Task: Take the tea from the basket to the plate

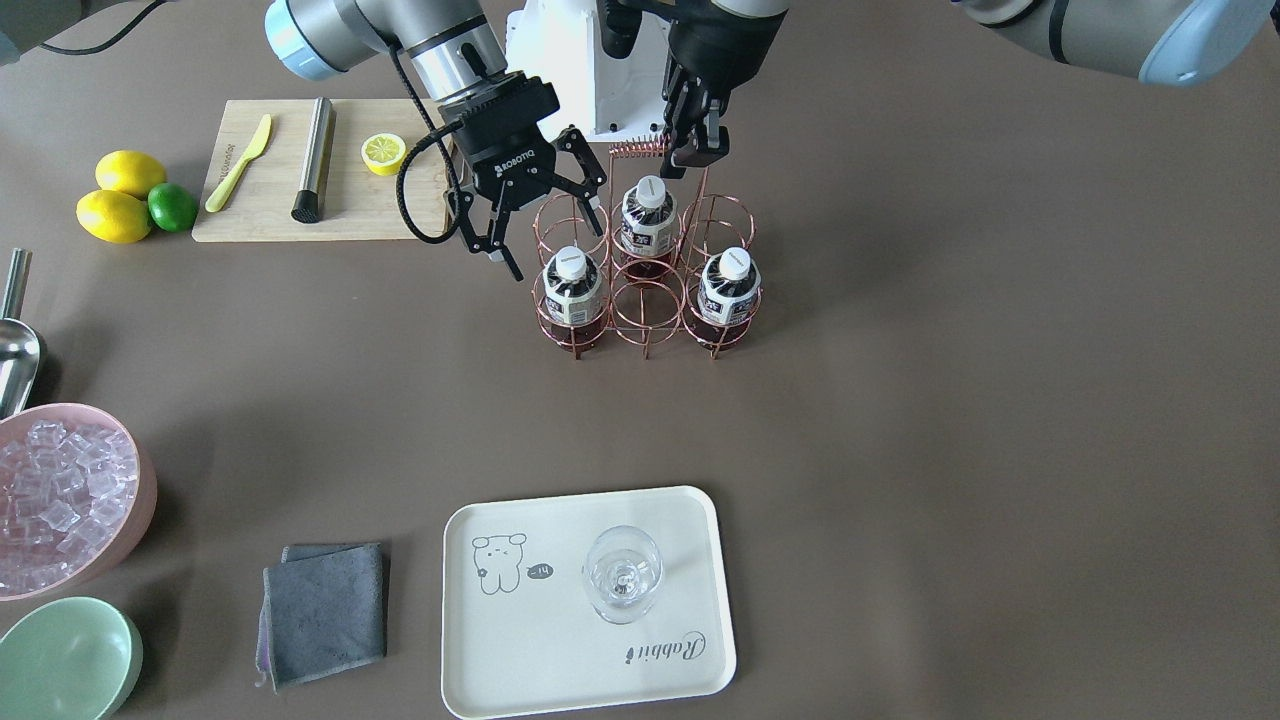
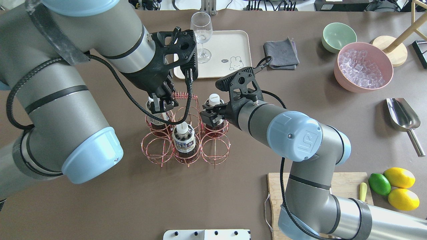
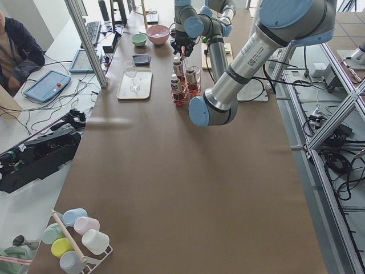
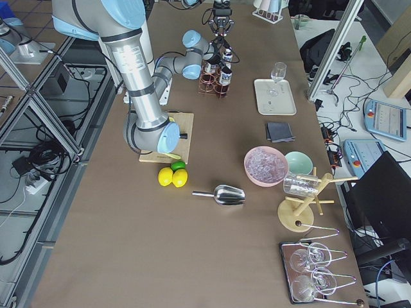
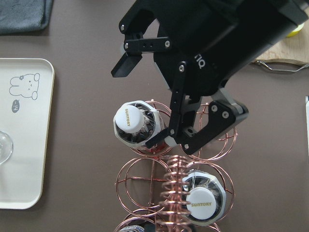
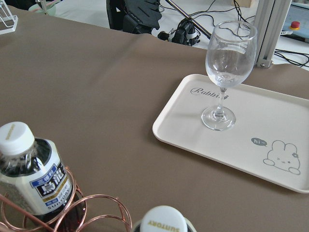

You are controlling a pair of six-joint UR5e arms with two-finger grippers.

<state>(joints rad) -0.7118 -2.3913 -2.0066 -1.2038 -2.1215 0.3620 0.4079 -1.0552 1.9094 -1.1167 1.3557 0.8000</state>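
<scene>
The copper wire basket (image 1: 646, 300) stands mid-table and holds three tea bottles (image 1: 572, 285) (image 1: 649, 215) (image 1: 730, 285). My right gripper (image 1: 540, 220) is open, its fingers spread just above the tea bottle (image 5: 131, 122) at the basket's corner; it holds nothing. My left gripper (image 1: 695, 152) is shut on the end of the basket's coiled handle (image 1: 638, 150). The cream plate (image 1: 560, 650) lies towards the far edge from me, with a clear stemmed glass (image 1: 622, 575) standing on it. The plate also shows in the right wrist view (image 6: 260, 140).
A grey cloth (image 1: 325, 610), a green bowl (image 1: 65, 660) and a pink bowl of ice (image 1: 65, 495) lie beside the plate. A metal scoop (image 1: 15, 350), lemons and a lime (image 1: 172, 207), and a cutting board (image 1: 270, 205) sit on my right.
</scene>
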